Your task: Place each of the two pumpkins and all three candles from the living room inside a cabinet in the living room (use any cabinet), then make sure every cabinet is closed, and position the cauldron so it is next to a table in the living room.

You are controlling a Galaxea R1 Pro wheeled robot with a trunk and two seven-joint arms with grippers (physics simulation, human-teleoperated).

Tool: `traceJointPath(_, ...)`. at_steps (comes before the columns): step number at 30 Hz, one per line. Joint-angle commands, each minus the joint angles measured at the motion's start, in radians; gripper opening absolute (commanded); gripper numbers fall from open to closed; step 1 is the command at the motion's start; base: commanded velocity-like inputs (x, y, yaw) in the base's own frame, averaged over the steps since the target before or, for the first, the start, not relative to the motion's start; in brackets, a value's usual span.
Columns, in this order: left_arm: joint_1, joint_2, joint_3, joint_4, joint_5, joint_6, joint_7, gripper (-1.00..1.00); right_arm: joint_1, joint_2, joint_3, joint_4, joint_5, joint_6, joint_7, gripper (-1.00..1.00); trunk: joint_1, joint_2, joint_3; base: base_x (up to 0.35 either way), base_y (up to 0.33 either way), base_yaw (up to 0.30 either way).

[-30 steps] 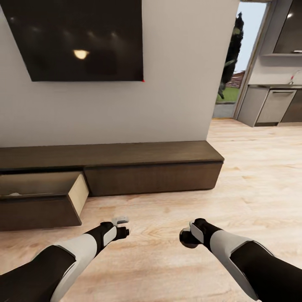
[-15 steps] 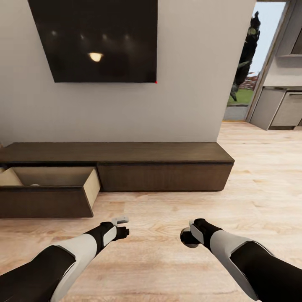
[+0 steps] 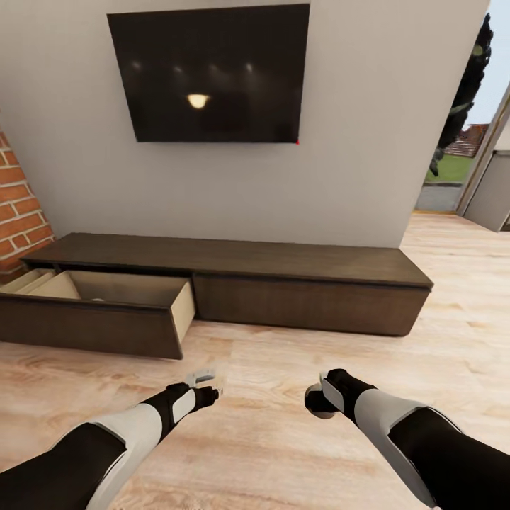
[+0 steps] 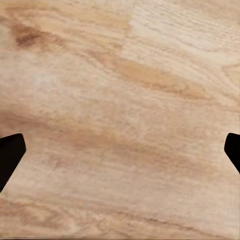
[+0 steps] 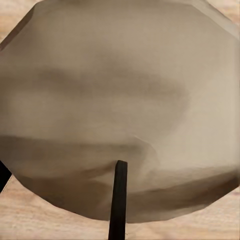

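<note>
A pale beige-grey candle (image 5: pixel 120 100) with a dark wick looms very close in the right wrist view, and my right gripper (image 3: pixel 316 401) looks shut on it, low over the wood floor. In the head view the hand partly hides the candle. My left gripper (image 3: pixel 206 384) hangs open above bare floor planks (image 4: pixel 120 110), its dark fingertips (image 4: pixel 10 155) far apart with nothing between them. Ahead stands the long, low dark-brown cabinet (image 3: pixel 304 280). Its left drawer (image 3: pixel 99 329) is pulled out, showing a pale interior with a small pale shape inside that I cannot identify.
A black TV (image 3: pixel 212 74) hangs on the wall above the cabinet. A brick fireplace (image 3: pixel 18 205) stands at the far left. A doorway (image 3: pixel 460 142) opens to the outside at the right. Light wood floor (image 3: pixel 269 354) lies between me and the cabinet.
The whole view has swung left, so the cabinet and TV now sit further right and the brick fireplace has come into sight. Both arms hold the same pose.
</note>
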State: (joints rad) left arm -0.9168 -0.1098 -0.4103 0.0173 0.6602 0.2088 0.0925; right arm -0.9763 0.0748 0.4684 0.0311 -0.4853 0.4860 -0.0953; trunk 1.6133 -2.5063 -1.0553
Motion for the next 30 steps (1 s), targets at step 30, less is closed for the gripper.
traceJointPath(30,0.007,-0.001,-0.007,0.001,0.012,-0.002,0.006,1.0,-0.001,0.002,0.007,0.001,-0.009,0.002,-0.004,-1.0,0.0,0.0,0.022,-0.012,0.045,0.258)
